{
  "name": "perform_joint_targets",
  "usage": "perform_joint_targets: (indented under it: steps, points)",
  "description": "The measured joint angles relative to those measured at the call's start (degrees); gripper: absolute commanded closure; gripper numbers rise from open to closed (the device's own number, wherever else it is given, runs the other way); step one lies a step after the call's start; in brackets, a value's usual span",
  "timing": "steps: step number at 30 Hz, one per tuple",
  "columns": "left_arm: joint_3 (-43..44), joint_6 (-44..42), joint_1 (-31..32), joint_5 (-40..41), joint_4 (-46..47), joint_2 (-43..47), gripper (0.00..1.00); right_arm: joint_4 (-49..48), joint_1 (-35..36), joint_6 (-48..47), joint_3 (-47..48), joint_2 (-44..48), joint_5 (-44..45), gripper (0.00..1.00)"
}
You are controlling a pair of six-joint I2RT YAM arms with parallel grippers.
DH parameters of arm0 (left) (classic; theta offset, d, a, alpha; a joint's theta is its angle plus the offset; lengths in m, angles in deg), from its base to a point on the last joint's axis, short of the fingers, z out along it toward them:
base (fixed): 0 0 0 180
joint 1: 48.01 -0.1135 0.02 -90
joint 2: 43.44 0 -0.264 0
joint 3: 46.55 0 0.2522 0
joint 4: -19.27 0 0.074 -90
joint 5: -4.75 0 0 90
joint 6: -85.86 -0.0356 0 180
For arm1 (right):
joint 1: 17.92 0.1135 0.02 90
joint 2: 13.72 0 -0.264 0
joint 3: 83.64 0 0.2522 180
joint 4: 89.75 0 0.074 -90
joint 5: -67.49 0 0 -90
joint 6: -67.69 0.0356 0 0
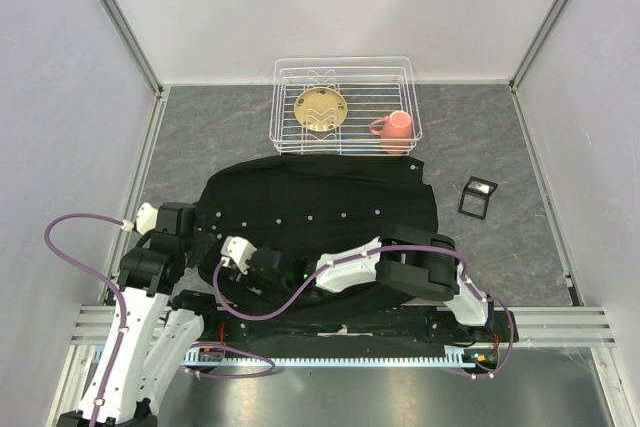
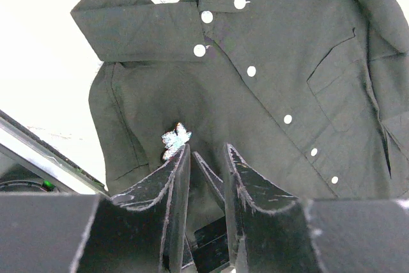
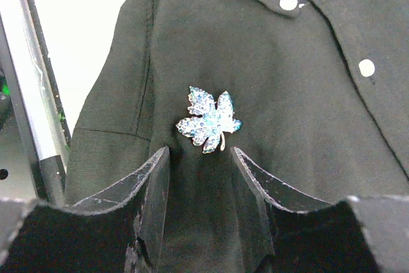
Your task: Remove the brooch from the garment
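- The left tool hovers well above the near left part of the shirt. Its jaws are spread a little, with a dark ridge in the narrow gap between them; I cannot tell whether that ridge is cloth.
- The brooch, a sparkling silvery-blue maple leaf, is pinned to the shirt's chest panel. In the left wrist view it lies just beside the tip of the left-hand finger.
- The right tool has its jaws partly open. In its own view the brooch sits just beyond the gap and neither finger touches it.
- The black button-up shirt lies flat across the grey tabletop, with its row of white buttons running left to right.
- Behind the shirt stands a white wire rack that holds a golden dish and a pink mug.
- A small black frame lies to the right of the shirt, apart from it.
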Motion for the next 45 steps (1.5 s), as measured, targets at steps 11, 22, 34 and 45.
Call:
perform_joint_targets:
  steps: [11,22,34,45]
  points:
    - [0.0,-0.1,0.0,0.0,0.0,0.1,0.64,0.5,0.0,-2.1,2.3,-0.9,0.5,0.48]
    - [0.0,-0.8,0.0,-0.1,0.0,1.0,0.54,0.7,-0.1,-3.6,2.1,0.0,0.4,0.40]
    - [0.4,-2.1,-0.2,0.2,0.5,1.8,0.50,1.7,-0.7,-5.9,7.2,-4.3,0.0,0.37]
    - [0.4,-2.2,-0.2,0.2,1.1,1.8,0.51,1.3,-1.0,-5.0,7.5,-4.8,-0.7,0.55]
